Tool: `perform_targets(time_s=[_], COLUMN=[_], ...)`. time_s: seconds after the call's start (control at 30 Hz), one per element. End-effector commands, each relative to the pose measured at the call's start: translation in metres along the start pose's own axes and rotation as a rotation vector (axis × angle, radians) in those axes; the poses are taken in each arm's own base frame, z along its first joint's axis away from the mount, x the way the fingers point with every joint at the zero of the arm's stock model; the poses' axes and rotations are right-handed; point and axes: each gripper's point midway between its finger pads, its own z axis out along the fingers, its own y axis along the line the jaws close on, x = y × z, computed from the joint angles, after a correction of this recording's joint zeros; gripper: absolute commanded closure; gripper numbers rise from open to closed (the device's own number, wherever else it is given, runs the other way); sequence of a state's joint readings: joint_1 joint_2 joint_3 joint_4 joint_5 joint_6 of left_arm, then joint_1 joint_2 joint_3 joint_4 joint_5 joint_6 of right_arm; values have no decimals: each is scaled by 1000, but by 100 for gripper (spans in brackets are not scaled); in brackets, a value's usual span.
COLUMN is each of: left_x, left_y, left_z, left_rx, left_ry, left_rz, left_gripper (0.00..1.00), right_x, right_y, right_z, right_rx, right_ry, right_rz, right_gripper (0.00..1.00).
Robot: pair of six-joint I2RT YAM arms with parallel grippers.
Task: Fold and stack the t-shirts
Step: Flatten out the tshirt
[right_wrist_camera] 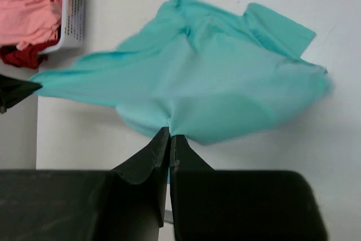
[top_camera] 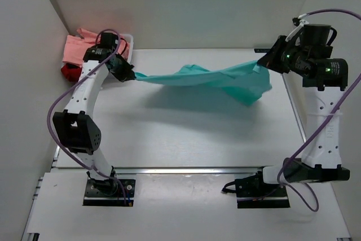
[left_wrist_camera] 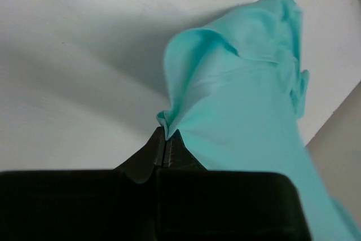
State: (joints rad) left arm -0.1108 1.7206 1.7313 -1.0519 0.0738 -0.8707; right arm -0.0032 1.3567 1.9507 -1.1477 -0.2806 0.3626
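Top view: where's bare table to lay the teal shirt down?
Bare table is widest in the middle, bordered by the two arms, the near rail and the teal t-shirt strung between the left end effector and right end effector. A narrower strip runs along the back wall. Crowded: far-left corner, white basket with the pink t-shirt and dark red t-shirt.
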Motion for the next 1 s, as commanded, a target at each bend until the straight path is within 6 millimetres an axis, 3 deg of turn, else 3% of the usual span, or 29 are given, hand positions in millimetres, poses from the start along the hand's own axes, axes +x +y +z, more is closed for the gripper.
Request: perform_targets(time_s=[0.0, 0.07, 0.17, 0.23, 0.27, 0.3, 0.4, 0.43, 0.5, 0.53, 0.57, 0.6, 0.63, 0.73, 0.77, 0.8, 0.83, 0.87, 0.97], left_x=[-32, -62, -84, -92, -89, -84, -79, -79, -86, -88, -94, -103, -107, -125, -131, -132, -138, -137, -132], left_y=[-42, -72, -90, -97, -92, -96, -107, -114, -129, -130, -137, -146, -145, -151, -152, -149, -147, -141, -131], left_z=[-74, -126, -156, -152, -134, -120, -83, -70, -64, -50, -49, -63, -51, -70, -84, -89, -115, -113, -145], left_rx=[156, 248, 322, 377, 351, 356, 359, 375, 395, 380, 388, 415, 394, 442, 461, 462, 479, 458, 453], left_ry=[-146, -265, -327, -330, -305, -284, -249, -232, -249, -240, -254, -288, -280, -311, -342, -352, -426, -435, -499], left_rz=[36, 38, -3, -32, -40, -45, -41, -34, -26, -21, -15, -3, -12, -24, -27, -36, -32, -33, -3], left_gripper=[100, 100, 100, 100, 100, 100, 100, 100, 100, 100, 100, 100, 100, 100, 100, 100, 100, 100, 100], right_x=[-62, -89, -109, -102, -101, -96, -87, -89, -92, -89, -97, -99, -108, -139, -148, -151, -153, -153, -144], right_y=[16, 22, 21, 15, 11, 8, -8, -11, -21, -31, -27, -32, -25, -10, -2, -2, -1, -3, 7], right_z=[-63, -85, -93, -61, -41, -14, 42, 48, 83, 103, 101, 115, 116, 101, 87, 82, 74, 66, 48], right_rx=[-4, -18, -61, -57, -39, -32, -16, -2, 11, 27, 20, 23, -1, -32, -44, -52, -63, -57, -39], right_ry=[-277, -384, -459, -391, -359, -309, -218, -215, -170, -135, -152, -144, -159, -245, -287, -301, -311, -316, -320], right_rz=[-51, -48, -28, -1, 0, -1, 2, -6, -14, -8, -25, -26, -27, -54, -74, -72, -52, -44, -79], right_gripper=[100, 100, 100, 100, 100, 100, 100, 100, 100, 100, 100, 100, 100, 100, 100, 100, 100, 100, 100])
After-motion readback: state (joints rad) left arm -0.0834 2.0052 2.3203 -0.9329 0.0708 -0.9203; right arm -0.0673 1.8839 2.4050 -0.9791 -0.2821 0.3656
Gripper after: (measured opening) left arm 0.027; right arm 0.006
